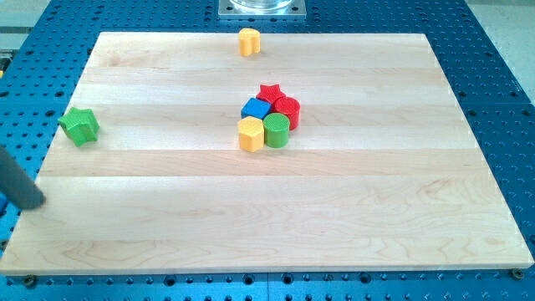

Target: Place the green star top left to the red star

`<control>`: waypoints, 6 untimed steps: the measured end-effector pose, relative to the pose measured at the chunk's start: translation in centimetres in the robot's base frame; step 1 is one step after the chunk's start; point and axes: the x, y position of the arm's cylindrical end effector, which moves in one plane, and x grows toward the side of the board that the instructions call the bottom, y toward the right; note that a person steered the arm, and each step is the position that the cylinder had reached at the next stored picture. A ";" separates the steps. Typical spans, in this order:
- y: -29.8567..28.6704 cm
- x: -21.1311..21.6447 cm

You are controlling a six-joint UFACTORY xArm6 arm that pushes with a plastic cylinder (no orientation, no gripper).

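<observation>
The green star [79,126] is seen at the far-left edge of the wooden board [267,217], well apart from the other blocks. A cluster of 5 blocks is found near the board's centre: the red star [269,91] at the far side, a red cylinder [287,111] just right of and nearer than it, a blue cube [256,109] to its near left, a yellow hexagon [251,134] and a green cylinder [277,130] side by side on the near side; all appear to be touching their neighbours. 1 yellow block [249,41], shape unclear, is located at the far edge. The tip [32,202] is observed at the left edge of the board, nearer than the green star and apart from it. No jaws are fitted; the arm ends in a plain rod. A blue perforated table [501,84] surrounds the board.
</observation>
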 end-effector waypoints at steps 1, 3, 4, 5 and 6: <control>0.8 -3.9; 5.4 -7.8; -0.1 -6.7; 7.7 -11.0; 11.2 -12.6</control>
